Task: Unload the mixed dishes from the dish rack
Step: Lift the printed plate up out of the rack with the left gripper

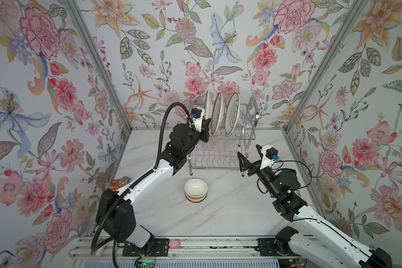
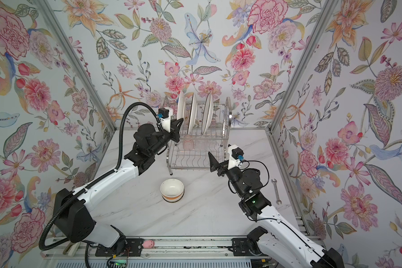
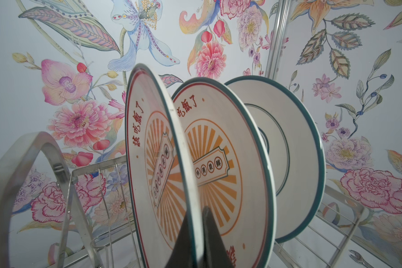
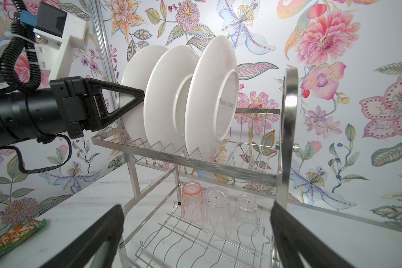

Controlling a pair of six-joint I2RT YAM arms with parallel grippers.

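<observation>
Three white plates stand on edge in the top tier of the dish rack. My left gripper is shut on the rim of the leftmost plate, an orange sunburst print, one finger on each face. Behind it stand a second sunburst plate and a green-rimmed plate. A pink tumbler and two clear tumblers sit upside down on the lower tier. My right gripper hangs open and empty before the lower tier. Stacked bowls rest on the table.
A green-orange food packet lies by the left wall under my left arm. A steel wrench lies by the right wall. A small pink thing sits on the front rail. Floral walls close in three sides.
</observation>
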